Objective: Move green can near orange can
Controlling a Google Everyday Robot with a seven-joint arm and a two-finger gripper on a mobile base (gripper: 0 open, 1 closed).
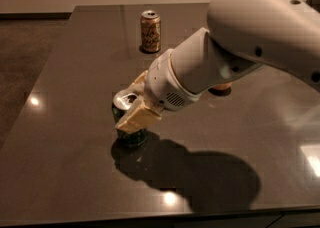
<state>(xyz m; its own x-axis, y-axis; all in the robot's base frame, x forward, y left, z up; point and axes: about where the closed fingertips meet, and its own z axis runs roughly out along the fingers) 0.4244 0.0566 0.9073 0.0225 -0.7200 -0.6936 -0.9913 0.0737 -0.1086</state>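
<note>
The green can (131, 136) stands upright on the dark table (75, 122), left of centre, its silver top showing. My gripper (132, 101) comes in from the right and is closing on the green can, one pale finger (138, 118) across its front and the other behind its top. The can's base rests on the table. The orange can (150, 31) stands upright at the far side of the table, well beyond the green can and slightly right of it.
A round orange thing (220, 90) shows partly under my arm, right of the gripper. My large white arm (260, 32) covers the right part of the table. The table's left edge drops to a carpeted floor (25, 57).
</note>
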